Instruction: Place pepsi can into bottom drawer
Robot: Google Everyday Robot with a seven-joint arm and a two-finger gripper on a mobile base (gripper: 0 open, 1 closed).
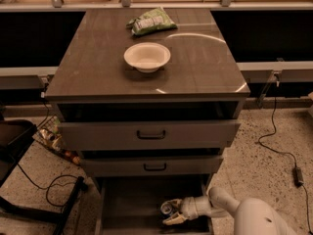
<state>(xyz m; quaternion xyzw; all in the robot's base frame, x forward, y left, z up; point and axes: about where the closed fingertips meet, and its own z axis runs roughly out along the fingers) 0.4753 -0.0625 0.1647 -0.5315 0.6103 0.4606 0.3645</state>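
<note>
The bottom drawer (129,204) is pulled out at the foot of the grey cabinet, its flat grey floor showing. The pepsi can (168,208) is inside it at the right, its silver top showing. My gripper (172,212) reaches into the drawer from the right on a white arm, with its pale fingers (174,219) around the can.
A white bowl (146,57) and a green snack bag (150,21) lie on the cabinet top (98,67). The two upper drawers (150,134) are slightly open. Cables lie on the speckled floor at left (54,192) and right (279,148). A dark chair base (29,207) stands at left.
</note>
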